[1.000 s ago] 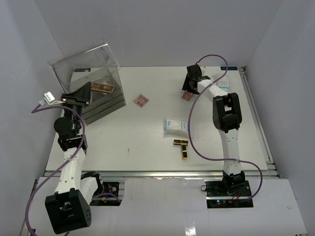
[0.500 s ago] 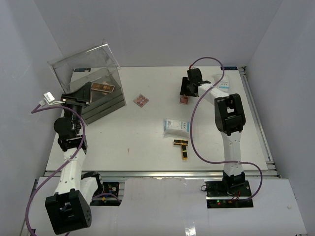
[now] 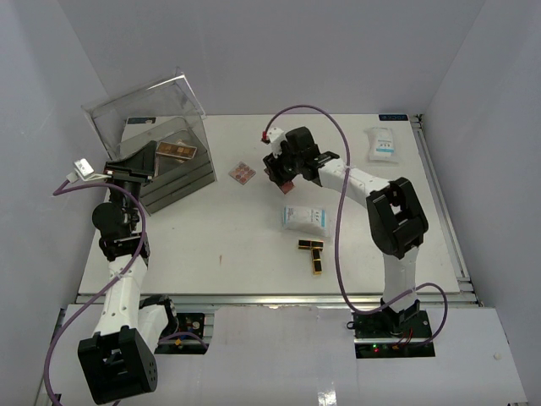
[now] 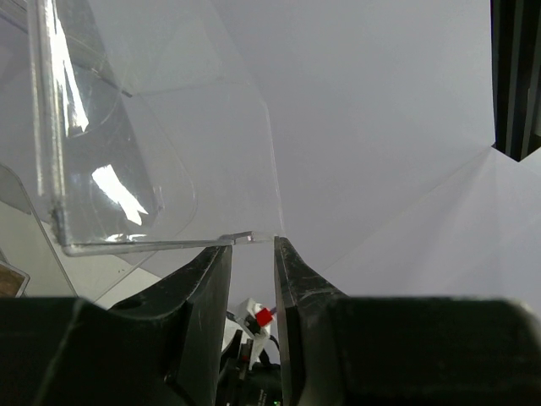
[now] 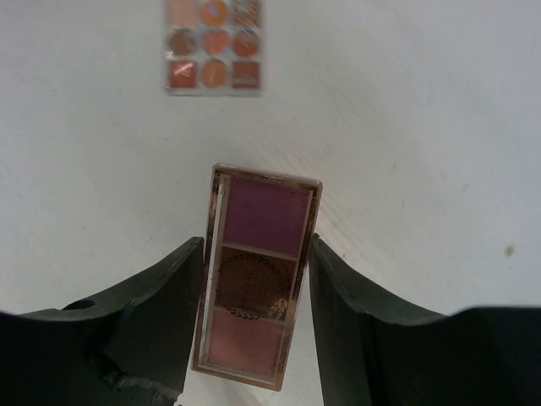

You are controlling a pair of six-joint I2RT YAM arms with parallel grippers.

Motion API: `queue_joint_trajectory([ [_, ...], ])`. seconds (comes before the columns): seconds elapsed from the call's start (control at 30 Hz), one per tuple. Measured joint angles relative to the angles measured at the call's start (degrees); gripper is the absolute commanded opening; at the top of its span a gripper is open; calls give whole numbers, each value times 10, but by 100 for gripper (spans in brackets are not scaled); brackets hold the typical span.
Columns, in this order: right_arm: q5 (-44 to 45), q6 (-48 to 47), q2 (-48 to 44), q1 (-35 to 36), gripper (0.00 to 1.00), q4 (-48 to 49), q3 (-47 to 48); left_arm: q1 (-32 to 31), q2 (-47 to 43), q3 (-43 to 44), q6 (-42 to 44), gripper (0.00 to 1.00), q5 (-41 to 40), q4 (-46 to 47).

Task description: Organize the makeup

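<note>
- The white tabletop (image 3: 254,245) carried everything. The big clear plastic box (image 3: 169,173), lid raised, stood at its far left corner.
- The left end effector (image 4: 252,245) sat at the box's lid. Its fingers were nearly together with the lid's corner at their tips, but I could not tell whether they pinched it.
- The right end effector (image 5: 254,245) was near the box on its open side, clenched on the long gold-rimmed three-pan palette (image 5: 258,279).
- Two white-blue plastic sachets lay flat, one (image 3: 303,217) some way from the box, the other (image 3: 382,142) well apart from it. They looked soft, light and slippery.
- The long palette seemed stiff and light, with brittle pans. It was held across its long edges near one end, so it might pivot.
- The square nine-pan palette (image 3: 243,172) lay just beside the box. Its thin edges looked like the only place to grip it.
- The slim black-and-gold lipstick tubes (image 3: 314,254) lay touching, well apart from the box. They would likely roll, so they are best taken mid-length.
</note>
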Motion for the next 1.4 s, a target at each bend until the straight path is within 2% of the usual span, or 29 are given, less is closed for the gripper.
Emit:
queue_joint_trajectory([
  [0.13, -32, -136, -49, 48, 12, 9, -6, 0, 0, 0, 0, 37, 0, 0],
  [0.37, -111, -431, -101, 106, 9, -27, -6, 0, -1, 0, 0, 37, 0, 0],
  [0.57, -97, -664, -106, 184, 9, -43, -25, 0, -1, 0, -1, 37, 0, -2],
  [0.73, -80, -808, -104, 246, 9, -30, -49, 0, -1, 2, -1, 37, 0, -5],
  [0.93, -76, -906, -59, 277, 9, 45, -9, 0, -2, 4, 0, 37, 1, -13],
  [1.07, -80, -947, -15, 277, 9, 136, 8, 0, -4, 5, 4, 37, 2, -17],
  [1.4, -99, -972, 151, 270, 8, 309, 141, 0, -5, 19, 33, 37, 9, -34],
])
